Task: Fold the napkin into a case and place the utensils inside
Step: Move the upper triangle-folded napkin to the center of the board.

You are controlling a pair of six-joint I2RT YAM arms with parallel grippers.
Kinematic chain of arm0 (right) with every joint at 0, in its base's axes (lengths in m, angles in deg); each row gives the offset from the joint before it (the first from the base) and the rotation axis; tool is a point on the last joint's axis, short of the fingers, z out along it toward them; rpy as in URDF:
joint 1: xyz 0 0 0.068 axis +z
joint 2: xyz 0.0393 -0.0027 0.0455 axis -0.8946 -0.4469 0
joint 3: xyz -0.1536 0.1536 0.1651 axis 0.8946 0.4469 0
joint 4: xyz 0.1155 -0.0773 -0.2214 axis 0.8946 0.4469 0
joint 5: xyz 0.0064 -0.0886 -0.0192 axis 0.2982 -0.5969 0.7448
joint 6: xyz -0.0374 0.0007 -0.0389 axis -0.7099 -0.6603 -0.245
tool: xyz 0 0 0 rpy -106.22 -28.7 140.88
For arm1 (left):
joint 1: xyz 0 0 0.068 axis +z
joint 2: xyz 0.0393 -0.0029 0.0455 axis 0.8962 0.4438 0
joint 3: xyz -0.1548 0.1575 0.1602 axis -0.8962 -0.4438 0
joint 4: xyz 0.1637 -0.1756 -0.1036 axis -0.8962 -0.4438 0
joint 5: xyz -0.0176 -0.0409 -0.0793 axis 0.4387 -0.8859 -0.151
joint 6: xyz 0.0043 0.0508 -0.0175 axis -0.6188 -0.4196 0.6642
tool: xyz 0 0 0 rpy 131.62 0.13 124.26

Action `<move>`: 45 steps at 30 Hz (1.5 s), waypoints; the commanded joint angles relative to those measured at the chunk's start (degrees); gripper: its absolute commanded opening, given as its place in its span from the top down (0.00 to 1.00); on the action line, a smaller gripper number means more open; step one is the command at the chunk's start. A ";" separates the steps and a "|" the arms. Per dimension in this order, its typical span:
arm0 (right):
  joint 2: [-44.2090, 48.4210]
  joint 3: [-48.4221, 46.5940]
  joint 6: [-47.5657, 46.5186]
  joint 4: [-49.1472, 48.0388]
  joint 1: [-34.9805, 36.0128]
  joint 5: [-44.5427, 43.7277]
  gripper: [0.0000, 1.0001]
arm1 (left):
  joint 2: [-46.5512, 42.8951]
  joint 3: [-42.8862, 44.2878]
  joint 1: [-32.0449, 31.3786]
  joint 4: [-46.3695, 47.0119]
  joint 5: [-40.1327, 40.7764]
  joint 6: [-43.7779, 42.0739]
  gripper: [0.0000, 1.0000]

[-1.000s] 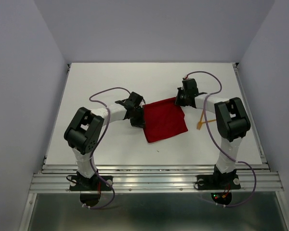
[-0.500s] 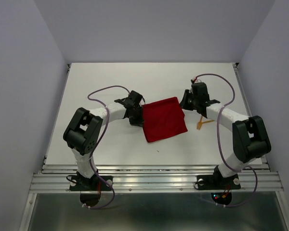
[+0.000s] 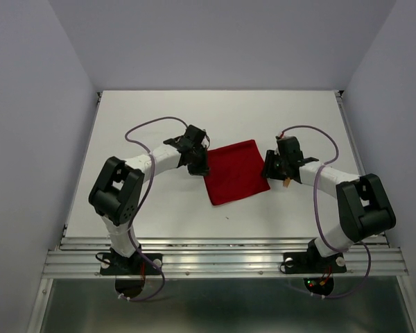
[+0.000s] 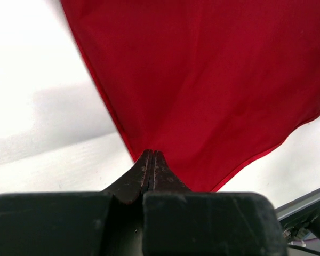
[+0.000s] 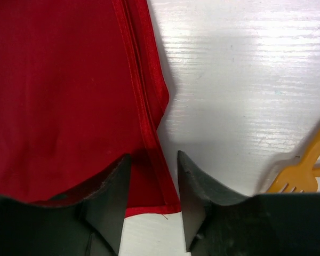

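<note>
The red napkin (image 3: pixel 236 171) lies flat in a rough square in mid-table, with layered hems down its right edge (image 5: pixel 144 101). No narrow case is in view. My left gripper (image 3: pixel 197 161) is shut, its tips (image 4: pixel 151 156) over the napkin's (image 4: pixel 213 80) left edge; no cloth shows between them. My right gripper (image 3: pixel 273 171) is open, and its jaws (image 5: pixel 152 162) straddle the napkin's near right corner without closing on it. The orange utensils (image 3: pixel 288 182) lie just right of that gripper. A fork-like end (image 5: pixel 292 178) shows in the right wrist view.
The white table (image 3: pixel 159 111) stretches around the cloth, with grey walls on three sides. A metal rail (image 3: pixel 222 260) runs along the near edge by the arm bases. Purple cables loop over both arms.
My right arm swung from the napkin's far right corner down to its near right corner and opened its jaws. The left gripper shifted slightly away along the left edge, still shut.
</note>
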 commanded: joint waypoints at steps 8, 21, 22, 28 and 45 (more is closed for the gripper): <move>-0.63 2.30 -1.23 -1.48 -0.08 3.86 0.86 | 5.36 5.96 0.34 0.27 0.37 -0.13 1.00; 1.92 8.80 3.86 -4.99 1.86 6.40 0.89 | 7.03 6.41 2.27 -0.17 0.90 -1.00 1.00; 2.35 9.33 4.39 -5.17 2.55 6.58 0.89 | 6.85 6.14 2.45 -0.25 1.25 -1.01 1.00; 6.48 13.20 9.40 -6.40 5.98 7.29 0.89 | 4.39 5.17 3.33 -1.13 2.57 -1.88 1.00; 6.59 -0.48 4.58 0.10 3.18 -5.29 0.44 | 11.85 22.56 -0.62 -3.51 -4.72 -1.10 1.00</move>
